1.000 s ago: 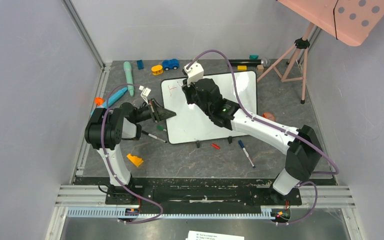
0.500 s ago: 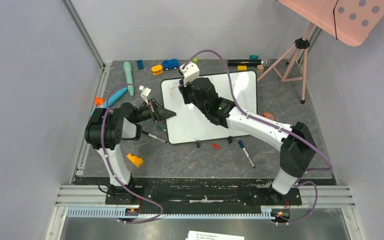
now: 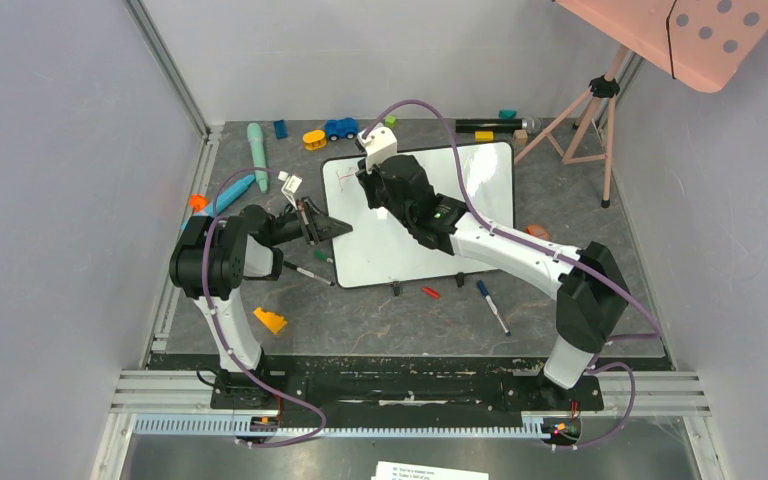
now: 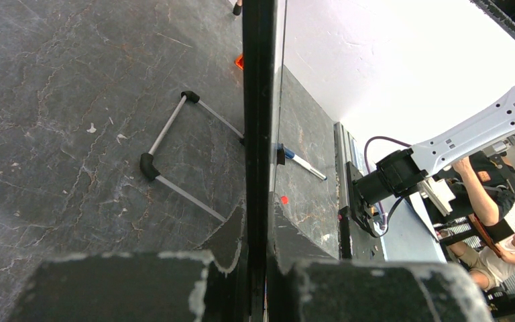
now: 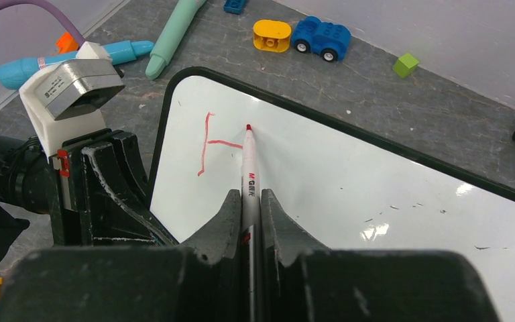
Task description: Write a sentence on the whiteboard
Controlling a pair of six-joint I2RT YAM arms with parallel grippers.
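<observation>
While the right arm stretches far-left over the whiteboard point(image 3: 380, 255), right gripper point(image 5: 248, 196) pinching a red marker point(image 5: 249, 164), the folded left arm's left gripper point(image 4: 257, 225) clamps the board's left rim. Board mid-table, long axis left-right. Marker points far, tip on board beside the sentence point(image 5: 205, 143): two red strokes, far-left corner. Dark marbled table point(image 3: 360, 320), grey walls point(image 3: 60, 150).

Black-and-white right arm point(image 3: 505, 250) hides the middle of the large glossy white whiteboard point(image 3: 375, 250); from overhead its red marker strokes point(image 3: 343, 178) are too small to read.
</observation>
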